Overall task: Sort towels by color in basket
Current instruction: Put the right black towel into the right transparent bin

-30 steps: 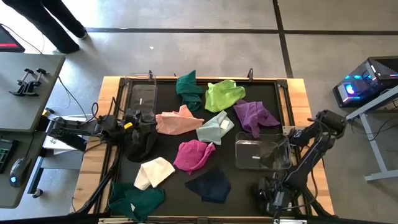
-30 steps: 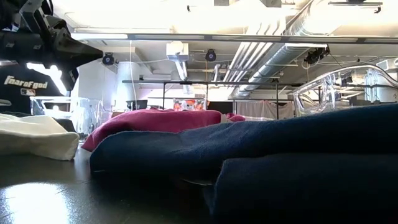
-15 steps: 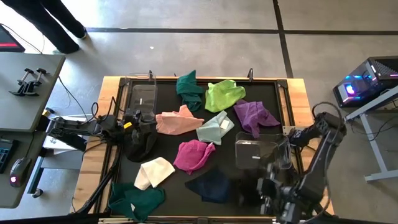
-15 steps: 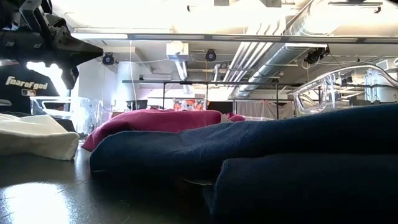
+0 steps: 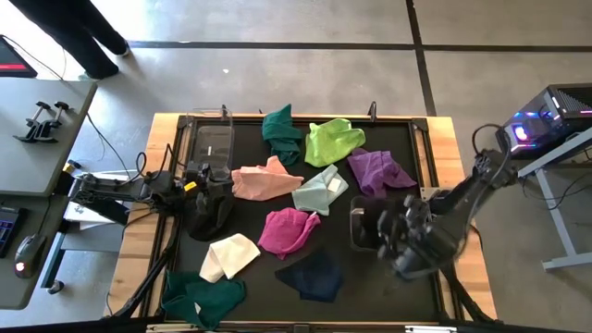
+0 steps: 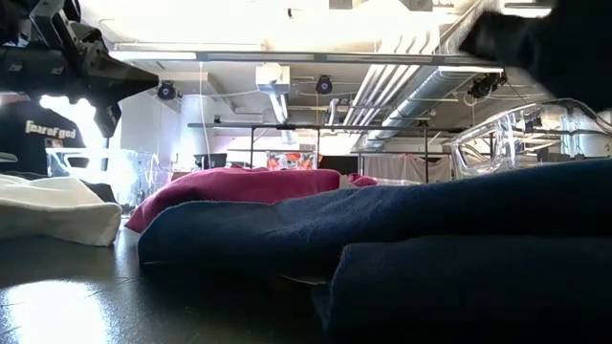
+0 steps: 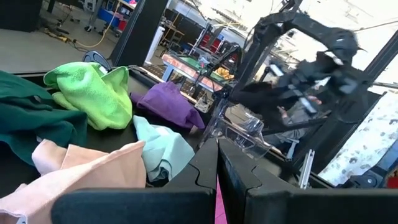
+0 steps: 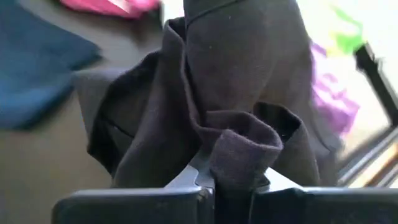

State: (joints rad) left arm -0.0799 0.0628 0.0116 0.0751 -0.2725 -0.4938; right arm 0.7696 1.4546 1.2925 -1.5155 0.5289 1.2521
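This is a robotics lab or workshop hall. Bare grey concrete floor (image 5: pixel 277 74) with dark seams surrounds the wood-edged counter with a black top (image 5: pixel 444 176). Overhead, the low view shows exposed silver ventilation ducts (image 6: pixel 421 81) and pipes beneath bright ceiling lights. At three o'clock of the counter stands a computer case glowing blue and purple (image 5: pixel 541 120); at nine o'clock, a grey side desk with a black clamp tool (image 5: pixel 42 120). A person's dark trouser legs (image 5: pixel 79 32) stand at eleven o'clock.
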